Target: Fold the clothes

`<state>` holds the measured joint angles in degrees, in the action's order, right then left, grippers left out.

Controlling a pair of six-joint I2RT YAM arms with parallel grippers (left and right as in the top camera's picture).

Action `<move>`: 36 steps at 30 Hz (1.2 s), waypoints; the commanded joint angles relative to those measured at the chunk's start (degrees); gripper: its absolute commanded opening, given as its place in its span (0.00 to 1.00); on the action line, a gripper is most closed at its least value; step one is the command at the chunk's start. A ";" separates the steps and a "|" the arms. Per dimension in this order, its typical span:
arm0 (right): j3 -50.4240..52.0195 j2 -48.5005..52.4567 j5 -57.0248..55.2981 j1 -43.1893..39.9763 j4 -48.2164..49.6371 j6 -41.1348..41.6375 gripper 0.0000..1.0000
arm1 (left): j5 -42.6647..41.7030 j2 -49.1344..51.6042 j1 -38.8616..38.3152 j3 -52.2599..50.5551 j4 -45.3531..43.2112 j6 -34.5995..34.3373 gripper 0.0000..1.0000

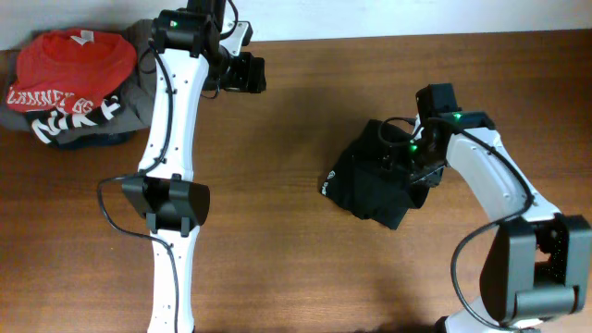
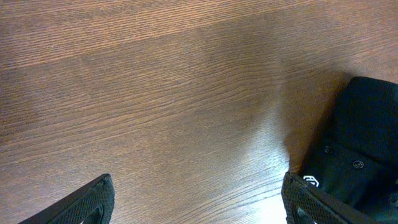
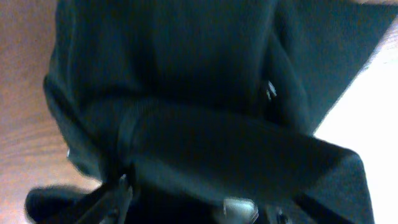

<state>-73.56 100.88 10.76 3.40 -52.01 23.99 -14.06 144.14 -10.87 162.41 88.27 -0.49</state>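
Observation:
The clothes point(image 1: 370, 185) are a black garment lying bunched in a compact heap right of the table's middle, with a small white logo point(image 1: 326, 183) at its left edge. My right gripper point(image 1: 409, 159) sits low over the heap's right side. In the right wrist view dark fabric point(image 3: 205, 93) fills the frame, and a thick fold runs between the spread fingers of the right gripper point(image 3: 199, 202); the jaws stand apart. My left gripper point(image 1: 246, 72) hovers at the table's far edge, open and empty point(image 2: 198, 191), with the black garment point(image 2: 367, 130) off to its right.
A pile at the far left corner holds a red shirt with white lettering point(image 1: 69, 60) on a grey garment point(image 1: 137, 102). The left arm's white links point(image 1: 171, 139) stretch from the front edge to the back. Bare wood point(image 1: 277, 231) separates the arms.

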 commanded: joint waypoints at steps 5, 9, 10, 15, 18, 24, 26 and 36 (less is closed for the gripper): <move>0.28 0.70 2.56 -0.04 5.84 1.01 0.59 | 0.42 0.22 -0.20 -0.37 0.04 0.09 0.86; 0.28 0.70 1.77 -0.07 6.91 1.20 0.31 | 0.39 0.22 -0.20 -0.37 0.00 0.31 0.86; 0.28 0.70 1.29 -0.07 7.23 1.22 0.27 | 0.42 0.22 -0.20 -0.37 0.02 0.31 0.86; 0.28 0.70 -2.69 -0.11 10.88 2.43 0.04 | 0.42 0.22 -0.20 -0.37 0.04 0.52 0.86; 0.28 0.70 -10.05 -0.11 12.02 5.20 0.04 | 0.42 0.22 -0.20 -0.37 0.04 0.55 0.86; 0.28 0.70 -19.10 -0.11 18.23 4.96 0.04 | 0.42 0.22 -0.20 -0.37 0.02 0.57 0.86; 0.28 0.70 -20.68 -0.11 17.68 5.01 0.07 | 0.39 0.22 -0.20 -0.37 0.07 1.05 0.86; 0.28 0.76 -31.23 -0.17 10.82 4.98 0.32 | 0.42 0.22 -0.20 -0.37 0.07 1.38 0.86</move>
<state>-73.14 101.47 -14.61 3.40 -39.70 28.60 -14.06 144.14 -10.87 162.41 88.25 -0.03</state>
